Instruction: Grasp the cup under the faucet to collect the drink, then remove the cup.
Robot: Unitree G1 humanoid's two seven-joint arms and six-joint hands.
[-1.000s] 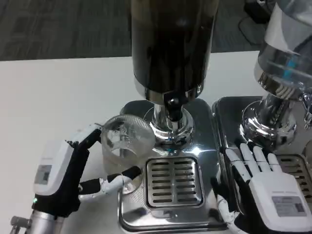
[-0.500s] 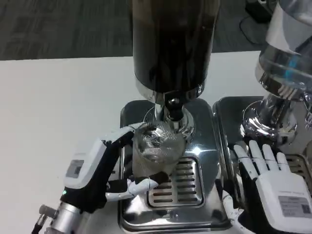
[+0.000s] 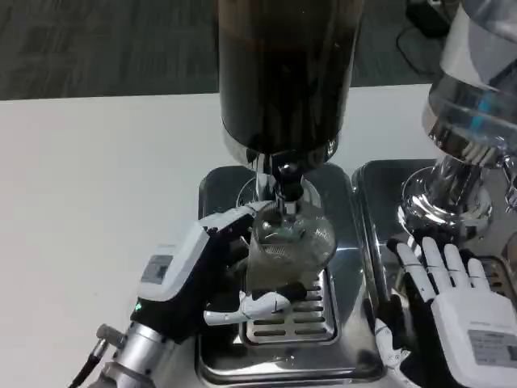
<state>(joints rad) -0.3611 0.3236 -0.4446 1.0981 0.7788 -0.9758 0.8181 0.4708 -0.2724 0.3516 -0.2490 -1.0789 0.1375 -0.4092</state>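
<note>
While the left hand (image 3: 202,275) grips the cup (image 3: 291,246) under the faucet (image 3: 284,174), right hand (image 3: 452,299) released, fingers spread, by second dispenser (image 3: 468,121).

cup (image 3: 291,242): clear glass | drip tray (image 3: 295,303): glossy metal | table (image 3: 97,178): matt white
</note>
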